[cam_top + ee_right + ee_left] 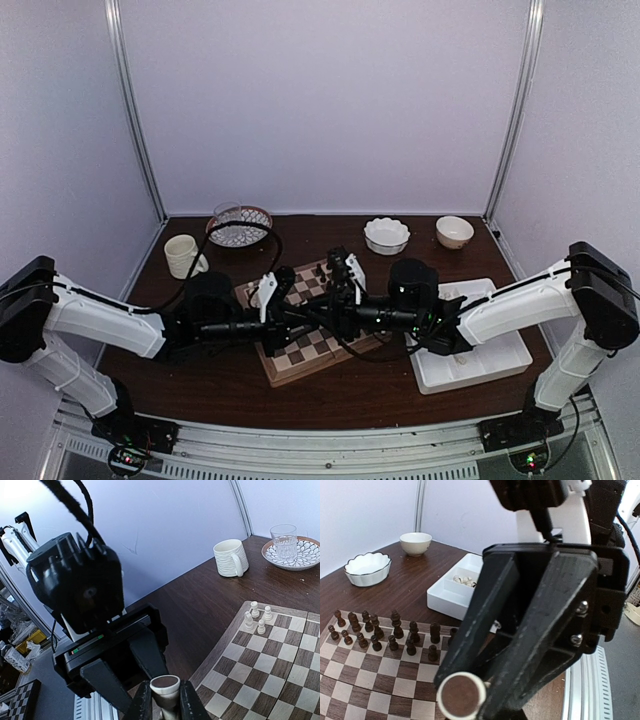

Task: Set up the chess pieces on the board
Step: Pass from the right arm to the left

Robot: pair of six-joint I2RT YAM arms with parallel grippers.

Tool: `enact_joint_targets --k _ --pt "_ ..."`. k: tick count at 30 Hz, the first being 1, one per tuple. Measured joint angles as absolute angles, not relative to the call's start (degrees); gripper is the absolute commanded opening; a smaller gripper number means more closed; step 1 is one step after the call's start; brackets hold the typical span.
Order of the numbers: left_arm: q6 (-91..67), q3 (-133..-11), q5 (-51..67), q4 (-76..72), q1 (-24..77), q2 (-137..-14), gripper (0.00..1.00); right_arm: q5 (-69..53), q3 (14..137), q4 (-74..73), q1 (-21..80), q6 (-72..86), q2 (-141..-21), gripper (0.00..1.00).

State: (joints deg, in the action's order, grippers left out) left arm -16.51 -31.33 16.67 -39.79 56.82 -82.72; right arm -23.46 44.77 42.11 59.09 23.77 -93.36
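Left wrist: dark pieces (395, 630) on board (365, 680), white tray (445, 601) beside.

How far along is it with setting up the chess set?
Done: dark brown pieces stand in rows on the checked wooden board, plus four cream pieces. In hand: the right gripper grips one cream piece. Remaining: more lie in the white rectangular tray.
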Motion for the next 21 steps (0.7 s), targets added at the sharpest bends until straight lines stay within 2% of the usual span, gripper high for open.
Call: enact_joint_targets --k 3,9,12,14,21 --pt "-17.45 -31.33 16.34 -38.94 56.42 -82.70 0.02 -23.51 44.77 42.19 59.07 22.41 -93.34 0.10" --pt "-16.93 -32.23 16.08 -36.88 56.47 -82.50 0.00 -21.50 44.49 41.04 59.33 20.69 -92.36 0.20" --pt "-15.57 -34.15 16.32 -33.89 56.62 -82.50 0.00 -19.79 43.94 39.16 59.40 20.01 -90.26 0.45" --pt "-13.78 -35.59 16.32 -31.18 56.64 -82.52 0.00 -18.37 43.86 37.85 59.33 19.84 -88.82 0.56" --pt "-7.03 -39.55 16.93 -21.78 56.69 -82.61 0.01 -16.62 44.29 29.30 57.54 19.35 -83.07 0.61"
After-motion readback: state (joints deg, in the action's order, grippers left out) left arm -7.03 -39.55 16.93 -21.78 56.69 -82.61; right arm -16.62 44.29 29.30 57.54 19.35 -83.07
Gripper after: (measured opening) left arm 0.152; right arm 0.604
